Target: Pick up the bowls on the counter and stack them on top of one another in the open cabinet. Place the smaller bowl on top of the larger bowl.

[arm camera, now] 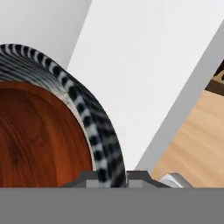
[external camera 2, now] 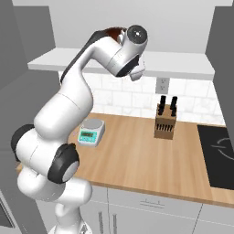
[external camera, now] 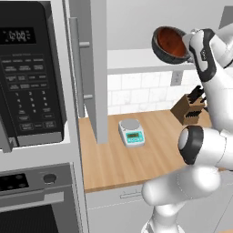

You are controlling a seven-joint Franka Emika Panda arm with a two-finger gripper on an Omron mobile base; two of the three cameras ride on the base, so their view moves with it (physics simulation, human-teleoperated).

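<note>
The arm (external camera 2: 68,114) is built from thick, rounded white segments with a smooth, glossy shell. Dark, nearly black bands and round caps mark the joints: one cap with a pale grey centre sits at the elbow (external camera: 191,143), another at the top joint (external camera 2: 137,34). A black stripe runs along the side of the upper link (external camera 2: 80,59). The pincer (arm camera: 111,179) ends in two small grey finger tips with flat, stepped tops.
</note>
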